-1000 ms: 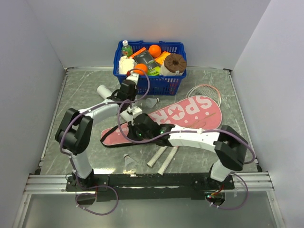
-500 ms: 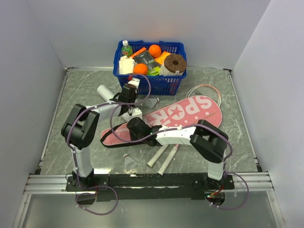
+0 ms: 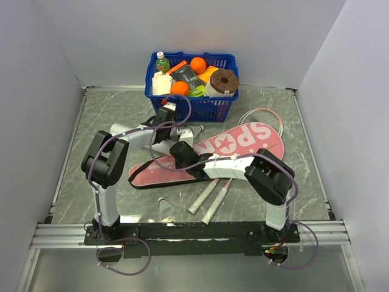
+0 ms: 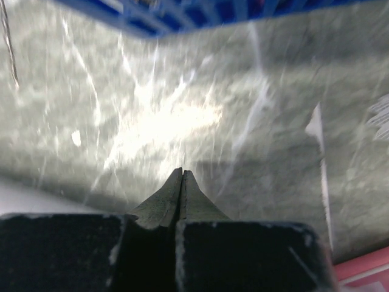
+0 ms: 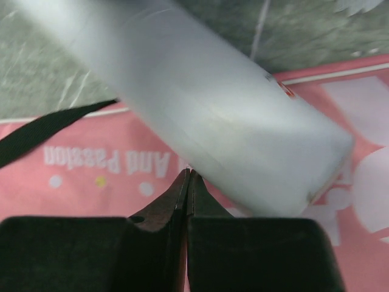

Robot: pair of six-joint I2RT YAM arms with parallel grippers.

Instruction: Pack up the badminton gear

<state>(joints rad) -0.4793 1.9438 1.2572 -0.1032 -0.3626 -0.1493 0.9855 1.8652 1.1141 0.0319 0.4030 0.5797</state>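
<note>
Left arm (image 3: pixel 130 135): stretched forward, left gripper (image 4: pixel 182 176) with jaws pressed together. Right arm (image 3: pixel 234 164): folded leftward, right gripper (image 5: pixel 189 176) with jaws pressed together.

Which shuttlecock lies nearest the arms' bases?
The lone shuttlecock near the front edge, this side of the pink cover; the other shuttlecock sits beside the blue basket.

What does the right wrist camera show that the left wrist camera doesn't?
Only right wrist: the white tube's end, crossing in front of the pink cover, the cover's "And Passion" print and a black strap. Only left wrist: the lower edge of the blue basket. Both: marble table, part of the white tube, some pink cover, each arm's own jaws shut.
</note>
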